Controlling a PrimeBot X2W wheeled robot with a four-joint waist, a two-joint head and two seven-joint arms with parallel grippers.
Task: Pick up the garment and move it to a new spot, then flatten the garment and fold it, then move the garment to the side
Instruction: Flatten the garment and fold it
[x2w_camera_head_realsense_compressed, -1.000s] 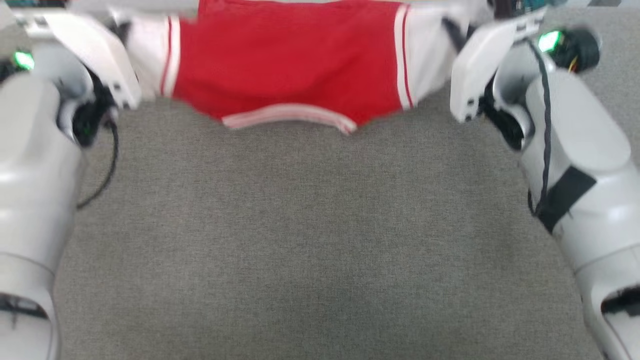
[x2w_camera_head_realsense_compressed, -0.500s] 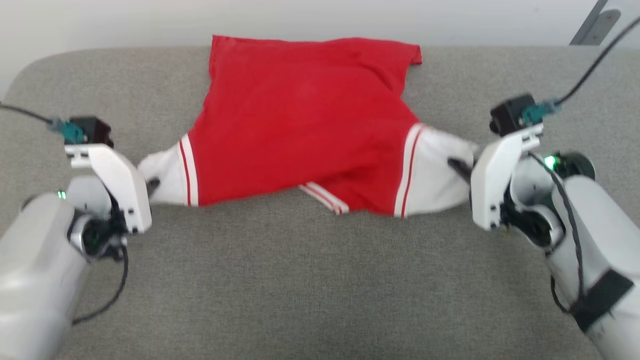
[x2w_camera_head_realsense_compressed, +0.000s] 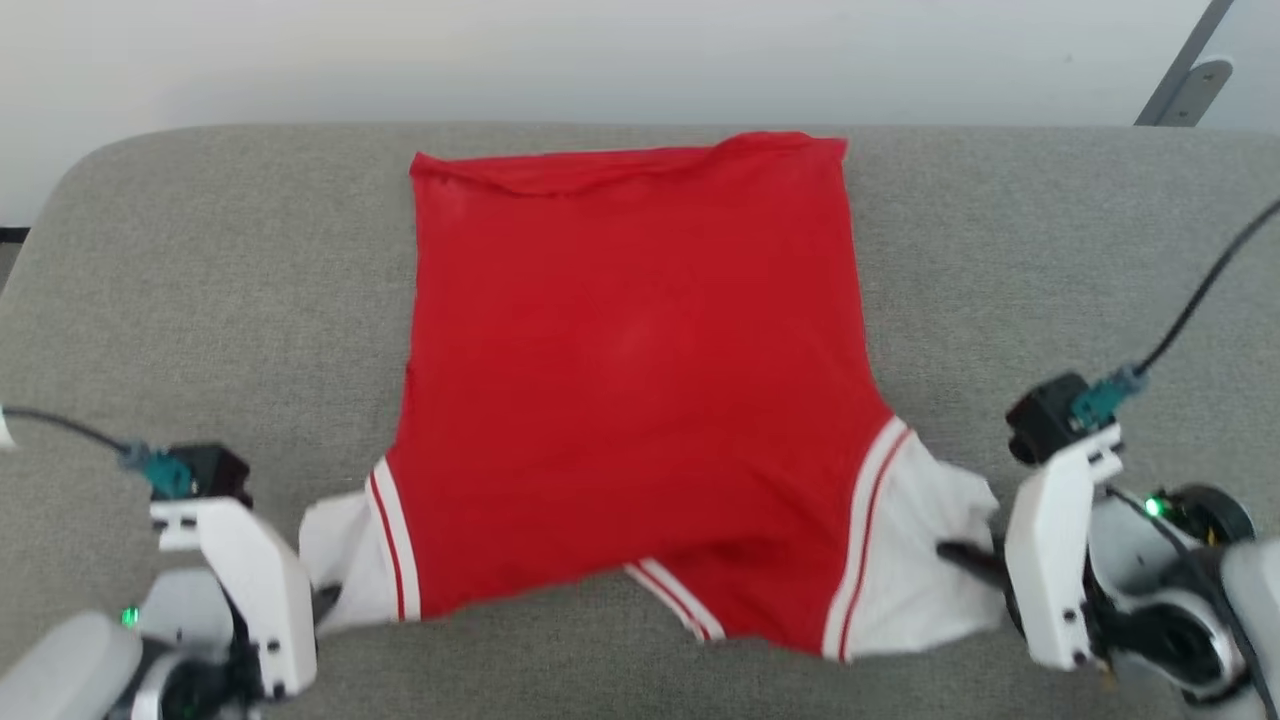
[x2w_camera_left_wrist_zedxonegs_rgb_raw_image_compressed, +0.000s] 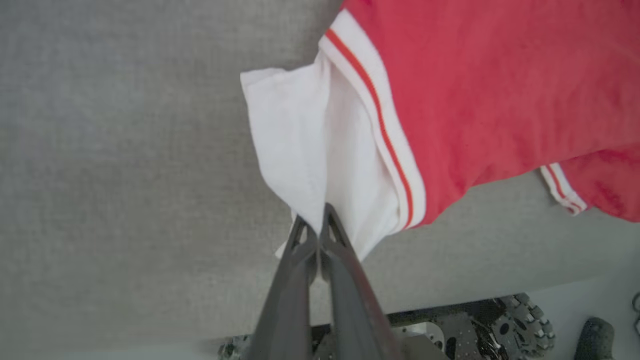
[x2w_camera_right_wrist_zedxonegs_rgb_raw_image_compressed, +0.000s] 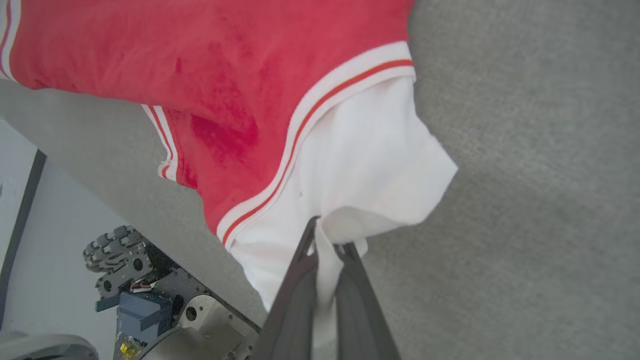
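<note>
Both clamped tight: left gripper (x2w_camera_left_wrist_zedxonegs_rgb_raw_image_compressed: 319, 226) pinches one white sleeve, right gripper (x2w_camera_right_wrist_zedxonegs_rgb_raw_image_compressed: 327, 240) the other. The red jersey shirt with white sleeves (x2w_camera_head_realsense_compressed: 630, 380) lies spread between and beyond them on the grey fabric cushion (x2w_camera_head_realsense_compressed: 200, 250), likely tensioned for flattening.

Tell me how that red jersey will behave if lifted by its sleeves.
Probably floppy: the garment bunches and folds between its pinched white sleeves. Likely light: small pinches by the fingers hold it. It may drag on the coarse grey cushion.
</note>
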